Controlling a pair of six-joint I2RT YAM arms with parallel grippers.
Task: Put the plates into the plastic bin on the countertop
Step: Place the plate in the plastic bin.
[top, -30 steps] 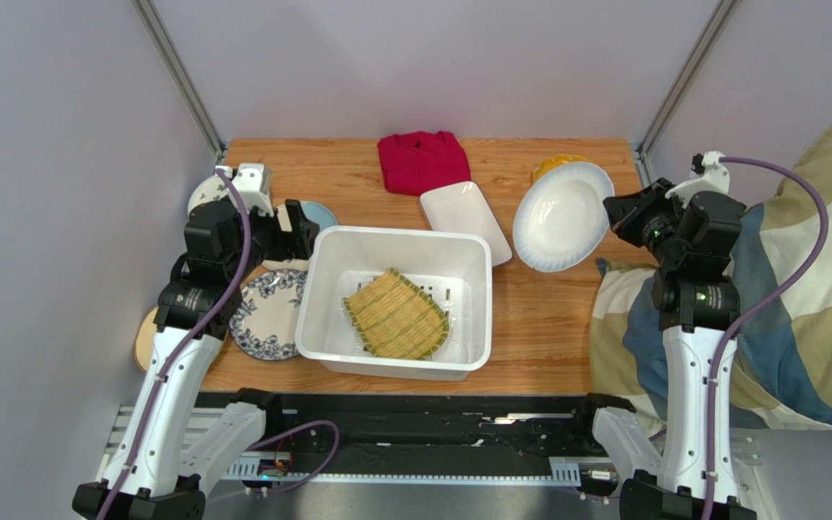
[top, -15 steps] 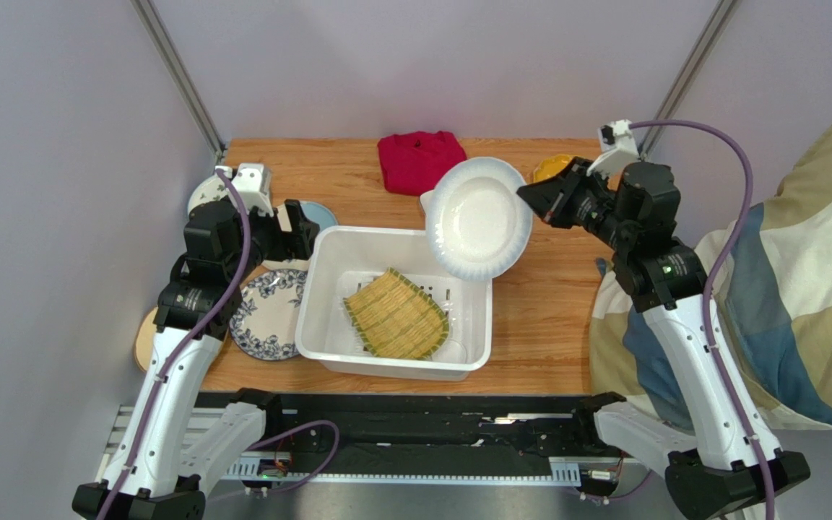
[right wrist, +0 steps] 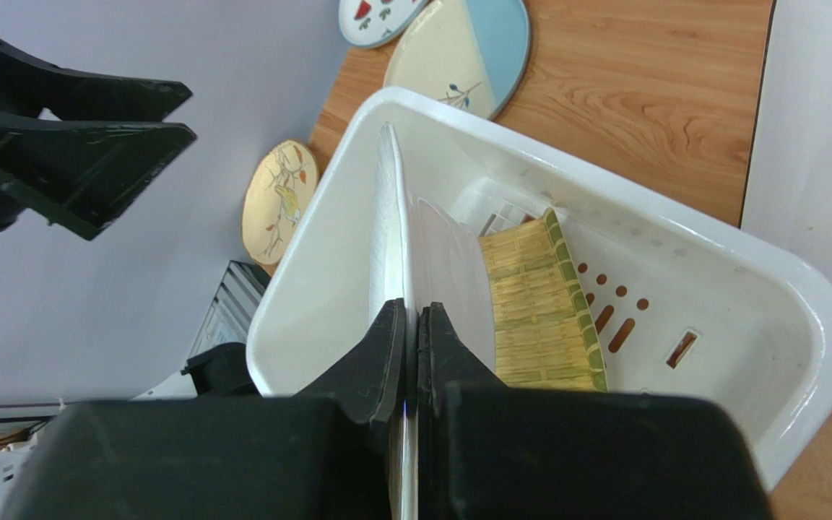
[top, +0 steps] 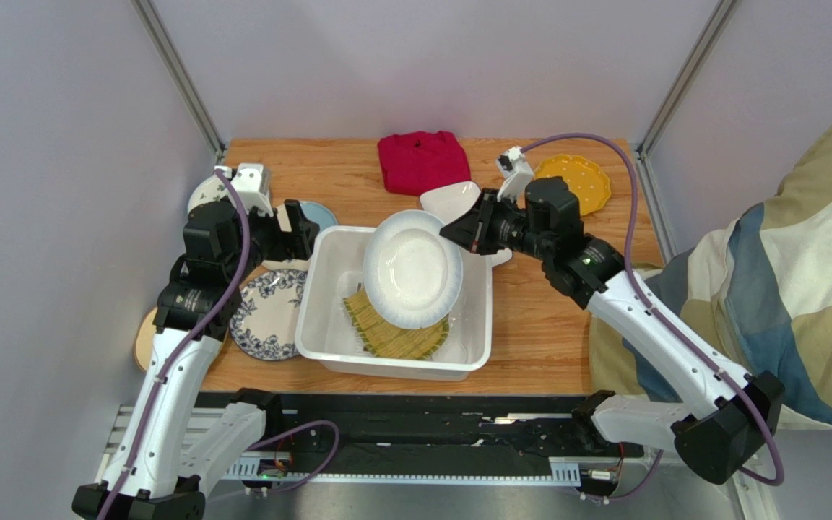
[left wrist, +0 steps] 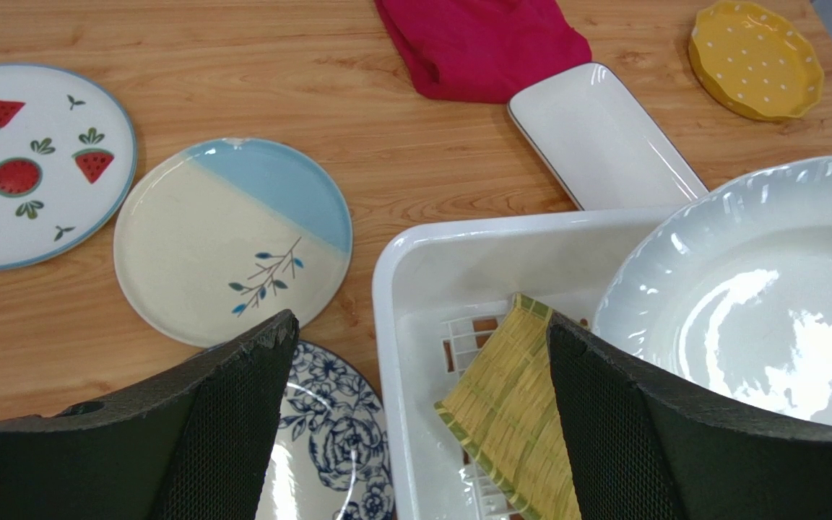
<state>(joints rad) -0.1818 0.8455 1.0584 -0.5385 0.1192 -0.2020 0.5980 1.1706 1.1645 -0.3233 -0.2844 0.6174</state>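
My right gripper (top: 457, 232) (right wrist: 411, 316) is shut on the rim of a plain white round plate (top: 413, 271) (right wrist: 393, 206) (left wrist: 778, 303). It holds that plate tilted above the white plastic bin (top: 317, 314) (right wrist: 800, 325) (left wrist: 399, 325). A yellow bamboo mat (top: 388, 334) (left wrist: 507, 417) (right wrist: 534, 314) lies in the bin, partly hidden by the held plate. My left gripper (top: 286, 232) (left wrist: 418, 323) hangs open over the bin's left rim, holding nothing.
On the countertop (top: 540, 314) lie a blue floral plate (top: 263, 314), a cream-and-blue plate (left wrist: 231, 238), a watermelon plate (left wrist: 19, 163), a white rectangular plate (left wrist: 605, 135), a yellow scalloped plate (top: 572, 182) and a red cloth (top: 423, 160). A small cream plate (top: 147, 338) sits at the left edge.
My right arm has swung left, carrying the white round plate from the right side of the countertop to above the bin, which uncovers the yellow plate. The left arm has stayed still.
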